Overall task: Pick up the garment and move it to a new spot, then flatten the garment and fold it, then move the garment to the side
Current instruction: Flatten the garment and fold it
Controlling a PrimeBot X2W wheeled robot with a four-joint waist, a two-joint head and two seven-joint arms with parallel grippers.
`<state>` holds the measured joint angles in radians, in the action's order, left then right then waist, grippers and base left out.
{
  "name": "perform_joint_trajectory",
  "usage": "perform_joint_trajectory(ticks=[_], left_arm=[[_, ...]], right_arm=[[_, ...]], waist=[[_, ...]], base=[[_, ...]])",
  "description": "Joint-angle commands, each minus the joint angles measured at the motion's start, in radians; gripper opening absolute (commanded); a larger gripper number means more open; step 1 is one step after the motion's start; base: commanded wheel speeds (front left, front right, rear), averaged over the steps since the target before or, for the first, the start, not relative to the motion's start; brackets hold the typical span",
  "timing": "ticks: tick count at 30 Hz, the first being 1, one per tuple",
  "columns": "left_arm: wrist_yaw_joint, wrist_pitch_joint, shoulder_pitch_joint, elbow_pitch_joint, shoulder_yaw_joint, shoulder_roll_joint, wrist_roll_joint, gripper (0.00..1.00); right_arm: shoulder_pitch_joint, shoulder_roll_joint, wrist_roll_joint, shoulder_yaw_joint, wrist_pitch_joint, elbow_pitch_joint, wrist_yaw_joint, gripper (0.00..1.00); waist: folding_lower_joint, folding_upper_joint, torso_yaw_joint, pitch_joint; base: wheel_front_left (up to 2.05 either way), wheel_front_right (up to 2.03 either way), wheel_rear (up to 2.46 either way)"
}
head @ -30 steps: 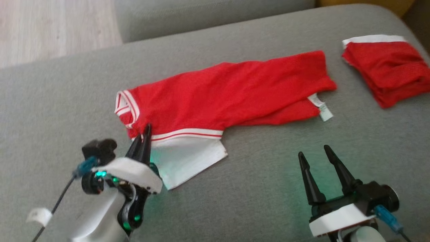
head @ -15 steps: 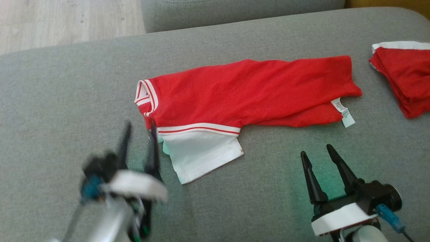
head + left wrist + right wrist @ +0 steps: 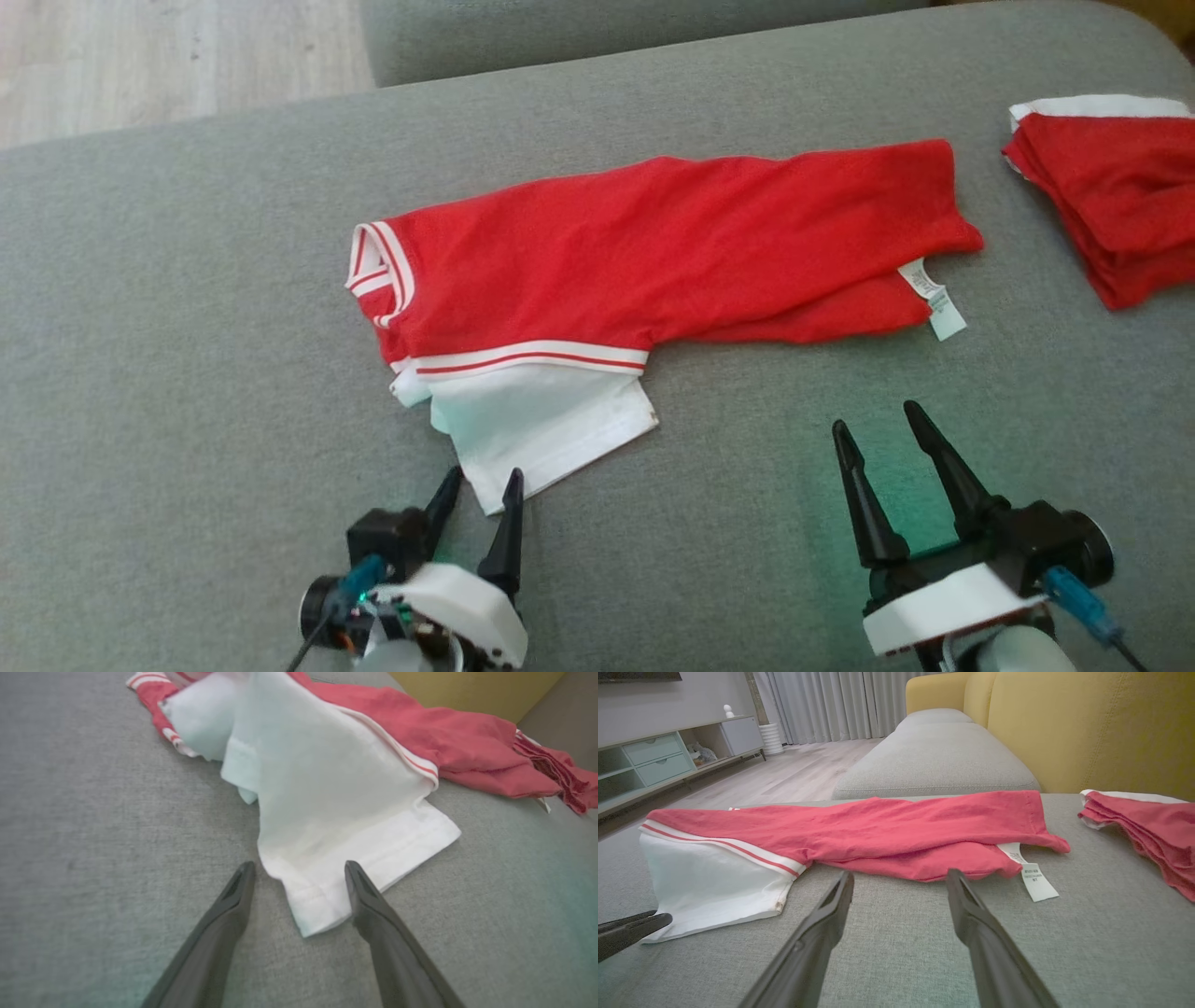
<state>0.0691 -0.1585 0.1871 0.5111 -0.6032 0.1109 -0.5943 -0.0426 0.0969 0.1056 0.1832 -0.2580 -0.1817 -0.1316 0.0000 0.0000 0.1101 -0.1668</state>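
The garment [image 3: 653,252], a red knit shirt folded into a long band, was found flat on the grey woven cushion [image 3: 187,327], its white rectangular sleeve [image 3: 541,420] at 7 o'clock. The left gripper [image 3: 484,476] was spread astride the sleeve corner, nothing pinched. The right gripper [image 3: 874,417] was spread, empty, at 5 o'clock.

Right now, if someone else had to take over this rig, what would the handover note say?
Left gripper: open, empty, fingers straddling the near corner of the white sleeve.
Right gripper: open, empty, clear of the cloth.
Red garment: lies on the grey cushion, apparently folded lengthwise into a band, with the sleeve sticking out toward the robot. A second red garment sits folded at far right.
Done: laid out, first fold.
Left: probably tuck the sleeve in, finish folding, move aside.
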Motion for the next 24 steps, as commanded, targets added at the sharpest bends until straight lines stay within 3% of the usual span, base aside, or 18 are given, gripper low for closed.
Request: perform_joint_trajectory(ticks=[1,2,3,4,5,13,24], left_arm=[[0.004,0.028,0.029,0.003,0.016,-0.002,0.001,1.0],[0.009,0.046,0.029,0.011,0.012,-0.002,0.0,1.0],[0.016,0.064,0.028,0.018,0.01,-0.002,-0.002,0.5],[0.022,0.083,0.025,0.022,0.008,-0.002,-0.006,0.06],[0.025,0.098,0.02,0.02,0.007,-0.003,-0.011,0.0],[0.046,0.157,-0.037,-0.159,0.0,0.024,-0.032,0.0],[0.094,0.185,-0.059,-0.572,0.08,0.145,-0.034,0.0]], right_arm=[[0.034,0.013,0.007,0.018,-0.004,0.026,0.001,1.0],[0.034,0.012,0.007,0.017,-0.004,0.026,0.001,1.0],[0.035,0.012,0.007,0.017,-0.004,0.025,0.001,1.0],[0.035,0.011,0.007,0.017,-0.004,0.025,0.001,1.0],[0.035,0.011,0.006,0.016,-0.004,0.025,0.001,1.0],[0.023,0.003,0.005,0.007,-0.004,0.027,0.001,1.0],[0.057,0.015,0.021,-0.022,-0.004,0.068,0.001,1.0]], waist=[[0.0,0.0,0.01,-0.004],[0.0,0.0,0.013,-0.005],[0.0,0.0,0.016,-0.005],[0.0,0.0,0.019,-0.004],[0.0,0.0,0.022,-0.004],[0.0,0.0,0.022,0.005],[0.0,0.0,0.001,-0.029]], base=[[0.0,0.0,0.0],[0.0,0.0,0.0],[0.0,0.0,0.0],[0.0,0.0,0.0],[0.0,0.0,0.0],[0.0,0.0,0.0],[0.0,0.0,0.0]])
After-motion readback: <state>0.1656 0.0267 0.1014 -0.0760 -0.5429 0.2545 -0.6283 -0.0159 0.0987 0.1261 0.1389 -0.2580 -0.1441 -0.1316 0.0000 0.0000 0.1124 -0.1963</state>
